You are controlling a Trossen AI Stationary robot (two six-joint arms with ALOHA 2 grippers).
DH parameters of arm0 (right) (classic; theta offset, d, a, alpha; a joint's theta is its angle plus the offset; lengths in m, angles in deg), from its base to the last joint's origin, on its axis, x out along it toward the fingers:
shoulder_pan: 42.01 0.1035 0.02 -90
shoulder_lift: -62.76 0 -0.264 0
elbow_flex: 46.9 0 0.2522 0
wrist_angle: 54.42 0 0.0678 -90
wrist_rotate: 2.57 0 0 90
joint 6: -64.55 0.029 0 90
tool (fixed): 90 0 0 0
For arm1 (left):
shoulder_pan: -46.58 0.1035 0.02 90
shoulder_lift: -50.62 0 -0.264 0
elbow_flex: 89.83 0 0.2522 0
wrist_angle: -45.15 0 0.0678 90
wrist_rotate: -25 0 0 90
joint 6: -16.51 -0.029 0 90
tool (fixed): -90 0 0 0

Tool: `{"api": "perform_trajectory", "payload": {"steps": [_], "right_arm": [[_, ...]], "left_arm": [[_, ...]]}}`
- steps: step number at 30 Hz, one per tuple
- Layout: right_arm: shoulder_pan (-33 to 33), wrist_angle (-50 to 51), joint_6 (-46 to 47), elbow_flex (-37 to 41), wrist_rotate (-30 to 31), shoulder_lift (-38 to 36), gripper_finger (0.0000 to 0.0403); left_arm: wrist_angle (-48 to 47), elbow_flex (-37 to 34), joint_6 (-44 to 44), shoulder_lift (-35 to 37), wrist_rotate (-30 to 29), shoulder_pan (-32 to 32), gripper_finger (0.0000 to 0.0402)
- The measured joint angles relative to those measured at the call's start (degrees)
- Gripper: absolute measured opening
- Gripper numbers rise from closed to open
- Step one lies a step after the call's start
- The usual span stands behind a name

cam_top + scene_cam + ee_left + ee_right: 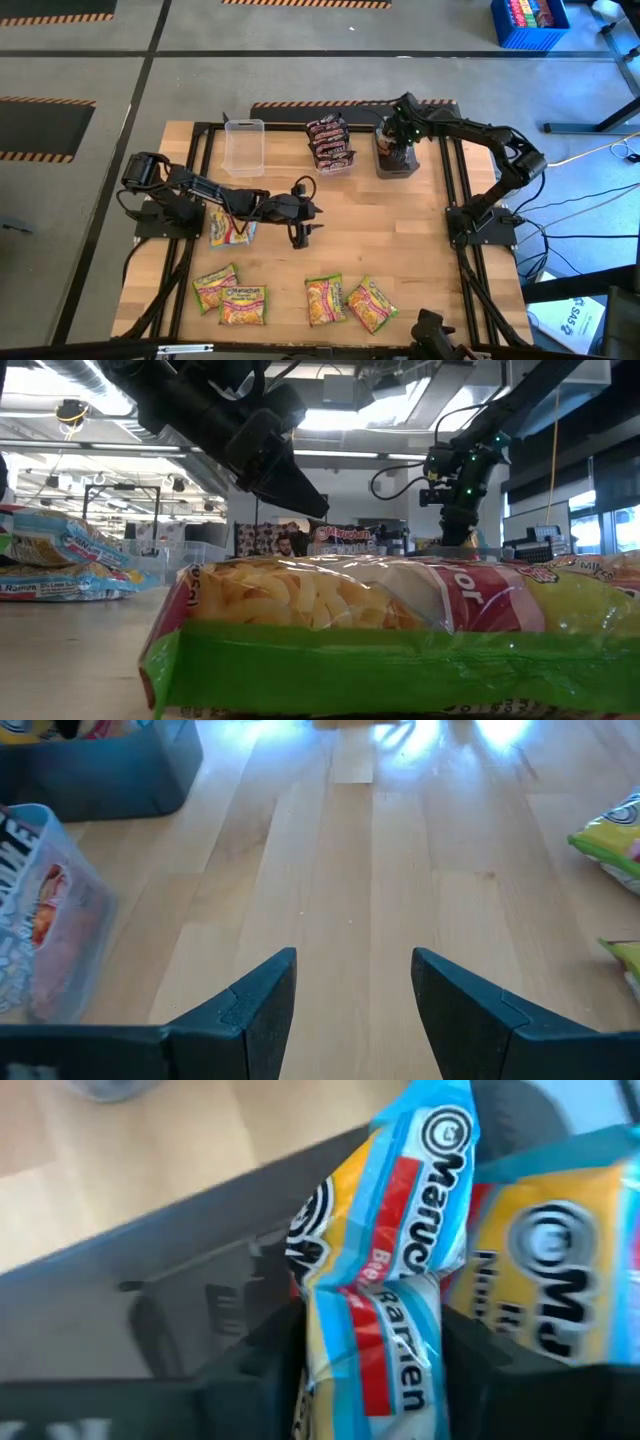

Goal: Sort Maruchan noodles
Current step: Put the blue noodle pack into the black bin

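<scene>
My right gripper [398, 148] hangs over the dark grey tub [396, 165] at the table's far side, letting go of a yellow-orange, blue-edged Maruchan packet [385, 1280]. A second packet of that kind [560, 1270] lies in the tub. My left gripper [303, 222] hovers open over bare wood mid-table, touching nothing. Maroon packets [330, 143] stand in a clear tub. Several yellow-green packets [243, 305] lie flat along the near edge. Two stacked blue-edged packets lie under my left arm. My right gripper is releasing the yellow-orange packet from between its two fingers [265, 1370], at the packet's crumpled lower part [360, 1365]. It comes from above, pointing down into the dark tub. The wrapper is narrow between the fingers and fans out wider beyond them [440, 1150].
An empty clear tub [244, 147] stands at the far left of the table. The black frame rails [452, 190] run along both sides. Bare wood [400, 240] lies between my left gripper and the right rail. In the low view one yellow-green packet [400, 630] fills the foreground.
</scene>
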Motion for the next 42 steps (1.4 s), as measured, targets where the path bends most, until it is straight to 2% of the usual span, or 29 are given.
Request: {"api": "perform_trajectory", "payload": {"steps": [3, 8, 13, 21, 25, 29, 34, 38, 42], "right_arm": [[0.1, -0.4, 0.0, 0.0, 3.9, 0.0, 0.0209], [0.1, 0.8, 0.7, 0.0, 5.4, -0.1, 0.0242], [2.2, 2.0, 0.8, 0.0, 8.7, -2.7, 0.0249], [8.7, 4.5, 3.3, 0.0, 14.8, -12.4, 0.0250], [16.0, 6.4, 7.2, -0.1, 9.4, -19.0, 0.0250], [26.5, 5.9, 13.3, -0.1, 6.5, -23.9, 0.0250], [40.6, 1.7, 19.3, 0.3, 2.5, -25.3, 0.0250], [51.0, -7.7, 22.0, 4.5, 3.4, -25.3, 0.0250], [58.8, -15.8, 27.6, 9.4, 6.6, -25.3, 0.0250]], "left_arm": [[0.0, 0.0, 0.1, 0.0, 0.2, 0.0, 0.0194], [0.0, 0.0, 1.2, 0.0, 0.2, 0.0, 0.0194], [0.0, 0.0, 1.2, 0.0, 0.2, 0.0, 0.0194], [1.4, 0.0, 1.2, 0.0, 0.2, 0.0, 0.0194], [1.8, 0.0, 4.0, 0.0, 0.4, 0.0, 0.0194], [2.1, 0.0, 6.4, 0.0, 0.4, -0.5, 0.0194], [2.1, 0.0, 7.3, 0.0, 0.4, -3.2, 0.0194], [-1.8, 0.0, 10.6, 0.5, 0.2, -6.2, 0.0194], [-11.2, 0.1, 18.4, 6.3, -1.7, -8.8, 0.0194]]}}
